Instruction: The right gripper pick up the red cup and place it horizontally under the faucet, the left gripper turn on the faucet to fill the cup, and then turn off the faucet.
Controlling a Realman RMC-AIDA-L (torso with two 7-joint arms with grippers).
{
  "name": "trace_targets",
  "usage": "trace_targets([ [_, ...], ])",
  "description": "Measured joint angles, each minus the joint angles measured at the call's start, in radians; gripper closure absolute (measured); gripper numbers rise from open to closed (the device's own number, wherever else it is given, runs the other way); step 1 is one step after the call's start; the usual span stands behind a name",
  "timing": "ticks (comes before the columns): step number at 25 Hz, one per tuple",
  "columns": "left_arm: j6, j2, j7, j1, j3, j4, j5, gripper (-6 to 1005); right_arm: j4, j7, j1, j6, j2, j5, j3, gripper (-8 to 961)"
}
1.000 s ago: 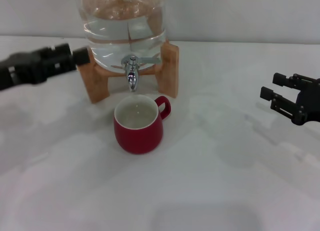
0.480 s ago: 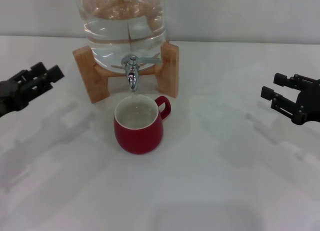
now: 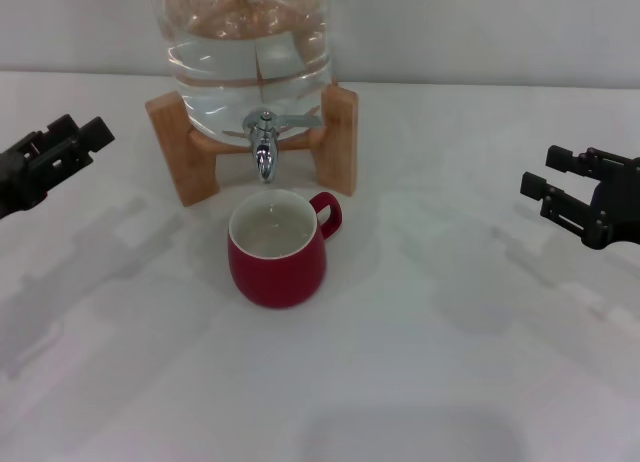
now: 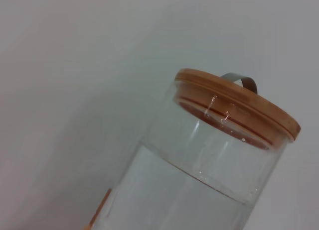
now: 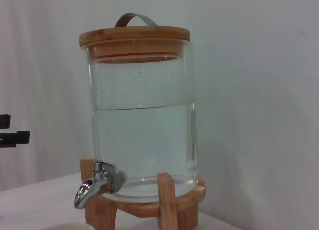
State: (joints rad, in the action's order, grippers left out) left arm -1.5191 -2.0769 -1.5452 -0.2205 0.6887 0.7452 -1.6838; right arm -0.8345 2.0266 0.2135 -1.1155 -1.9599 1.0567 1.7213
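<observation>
On the white table (image 3: 480,362), the red cup (image 3: 277,252) stands upright just below the faucet (image 3: 263,142), its white inside facing up and its loop handle turned toward the robot's right. The faucet's downturned spout hangs right above the cup's far rim, with a small gap between them. The faucet juts from a glass water jar (image 3: 250,42) that rests in a wooden stand (image 3: 340,137); the right wrist view shows the jar a good part full, with a wooden lid (image 5: 134,38) and a metal handle on top. The left gripper (image 3: 75,140) hovers at the left edge of the head view, well apart from the stand and touching nothing; its jaws are open. The right gripper (image 3: 560,187) hangs at the right edge, well clear of the cup, with its jaws spread apart and nothing between them.
</observation>
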Motion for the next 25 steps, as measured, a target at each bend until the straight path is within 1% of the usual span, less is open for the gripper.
trace_targets([
  [10, 0.001, 0.000, -0.003, -0.002, -0.001, -0.021, 0.002, 170, 0.004, 0.006, -0.001, -0.008, -0.001, -0.001, 0.013, 498],
  [25, -0.002, 0.000, -0.004, -0.005, -0.001, -0.023, 0.002, 169, 0.003, 0.006, -0.004, -0.015, -0.002, -0.003, 0.014, 498],
])
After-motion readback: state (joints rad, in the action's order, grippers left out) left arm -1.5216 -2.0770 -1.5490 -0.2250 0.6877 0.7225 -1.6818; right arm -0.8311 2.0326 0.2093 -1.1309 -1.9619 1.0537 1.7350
